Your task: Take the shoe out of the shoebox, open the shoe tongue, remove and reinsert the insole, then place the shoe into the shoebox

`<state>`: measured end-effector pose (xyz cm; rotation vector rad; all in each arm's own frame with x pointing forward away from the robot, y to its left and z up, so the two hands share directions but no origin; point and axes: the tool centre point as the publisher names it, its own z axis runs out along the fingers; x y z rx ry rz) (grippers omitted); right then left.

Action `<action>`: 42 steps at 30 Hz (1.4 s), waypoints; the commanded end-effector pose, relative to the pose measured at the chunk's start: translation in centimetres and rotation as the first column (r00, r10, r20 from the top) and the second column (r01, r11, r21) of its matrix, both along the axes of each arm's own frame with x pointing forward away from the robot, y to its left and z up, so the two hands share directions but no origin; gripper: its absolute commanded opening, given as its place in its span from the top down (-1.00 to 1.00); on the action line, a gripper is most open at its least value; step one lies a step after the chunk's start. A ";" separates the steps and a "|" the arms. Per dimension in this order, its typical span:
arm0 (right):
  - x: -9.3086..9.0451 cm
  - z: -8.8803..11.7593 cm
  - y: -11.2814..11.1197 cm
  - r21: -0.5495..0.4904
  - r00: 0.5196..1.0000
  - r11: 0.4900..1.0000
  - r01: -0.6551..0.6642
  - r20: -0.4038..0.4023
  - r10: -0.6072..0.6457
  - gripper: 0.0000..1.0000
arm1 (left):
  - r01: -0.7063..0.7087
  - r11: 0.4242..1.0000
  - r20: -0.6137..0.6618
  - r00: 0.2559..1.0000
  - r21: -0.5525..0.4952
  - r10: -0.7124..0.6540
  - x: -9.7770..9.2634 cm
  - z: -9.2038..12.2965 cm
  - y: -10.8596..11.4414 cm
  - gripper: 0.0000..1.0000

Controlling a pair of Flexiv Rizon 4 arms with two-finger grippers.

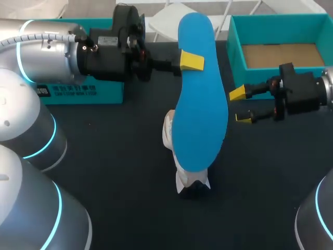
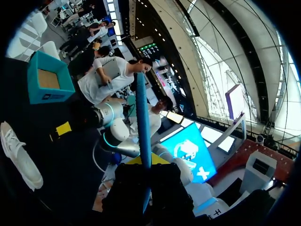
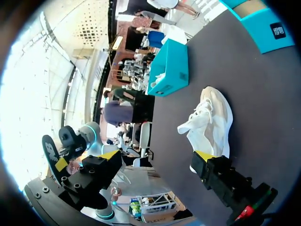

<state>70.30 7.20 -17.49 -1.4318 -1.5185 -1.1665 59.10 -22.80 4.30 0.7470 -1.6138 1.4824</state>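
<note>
My left gripper (image 1: 191, 61) is shut on a blue insole (image 1: 200, 94) and holds it in the air, flat side up, over the white shoe (image 1: 169, 133). The shoe lies on the dark table and is mostly hidden under the insole in the head view. In the left wrist view the insole (image 2: 142, 117) shows edge-on between the fingers, with the shoe (image 2: 19, 157) far below. My right gripper (image 1: 241, 105) stands open and empty to the right of the insole, next to the teal shoebox (image 1: 237, 54). From the right wrist, the shoe (image 3: 209, 117) lies ahead of the open gripper (image 3: 156, 155).
A second teal box (image 1: 83, 95) stands at the back left, behind my left arm, also seen as the teal box (image 3: 169, 68) beyond the shoe. The shoebox (image 2: 47, 84) holds only its brown cardboard floor. The dark table stretches in front of the shoe.
</note>
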 end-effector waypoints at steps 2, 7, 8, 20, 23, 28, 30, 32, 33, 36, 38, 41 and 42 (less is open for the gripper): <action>0.1 -0.1 0.2 -0.001 1.000 1.000 -0.001 0.000 0.001 -1.00 | -0.029 1.000 0.298 0.954 -0.007 0.029 0.7 -1.9 1.3 1.00; 0.1 -0.1 0.2 -0.001 1.000 1.000 -0.001 0.000 0.001 -1.00 | -0.026 0.998 0.686 0.726 -0.059 0.059 2.1 -3.8 2.1 1.00; 0.1 -0.1 0.2 -0.001 1.000 1.000 -0.001 0.000 0.001 -1.00 | -0.030 0.996 0.723 0.686 -0.088 0.084 2.4 -4.0 2.1 1.00; 0.1 -0.1 0.2 -0.001 1.000 1.000 -0.001 0.000 0.001 -1.00 | -0.115 0.976 0.893 0.395 -0.183 0.214 3.6 -6.0 2.2 1.00; 0.1 -0.1 0.2 -0.001 1.000 1.000 -0.001 0.000 0.001 -1.00 | -0.115 0.976 0.893 0.395 -0.183 0.214 3.6 -6.0 2.2 1.00; 0.1 -0.1 0.2 -0.001 1.000 1.000 -0.001 0.000 0.001 -1.00 | -0.115 0.976 0.893 0.395 -0.183 0.214 3.6 -6.0 2.2 1.00; 0.1 -0.1 0.2 -0.001 1.000 1.000 -0.001 0.000 0.001 -1.00 | -0.115 0.976 0.893 0.395 -0.183 0.214 3.6 -6.0 2.2 1.00; 0.1 -0.1 0.2 -0.001 1.000 1.000 -0.001 0.000 0.001 -1.00 | -0.115 0.976 0.893 0.395 -0.183 0.214 3.6 -6.0 2.2 1.00; 0.1 -0.1 0.2 -0.001 1.000 1.000 -0.001 0.000 0.001 -1.00 | -0.060 0.983 0.921 0.341 -0.176 0.186 3.1 -6.8 2.3 1.00; 0.1 -0.1 0.2 -0.001 1.000 1.000 -0.001 0.000 0.001 -1.00 | 0.050 0.994 0.992 0.081 -0.102 0.098 3.0 -8.6 2.6 1.00; 0.1 -0.1 0.2 -0.001 1.000 1.000 -0.001 0.000 0.001 -1.00 | 0.076 0.995 0.995 -0.065 -0.065 0.070 3.5 -9.6 2.8 1.00; 0.1 -0.1 0.2 -0.001 1.000 1.000 -0.001 0.000 0.001 -1.00 | 0.099 0.990 0.973 -0.202 -0.095 0.114 4.5 -10.3 3.1 1.00; 0.1 -0.1 0.2 -0.001 1.000 1.000 -0.001 0.000 0.001 -1.00 | 0.118 0.989 0.953 -0.278 -0.091 0.121 4.7 -10.6 3.2 1.00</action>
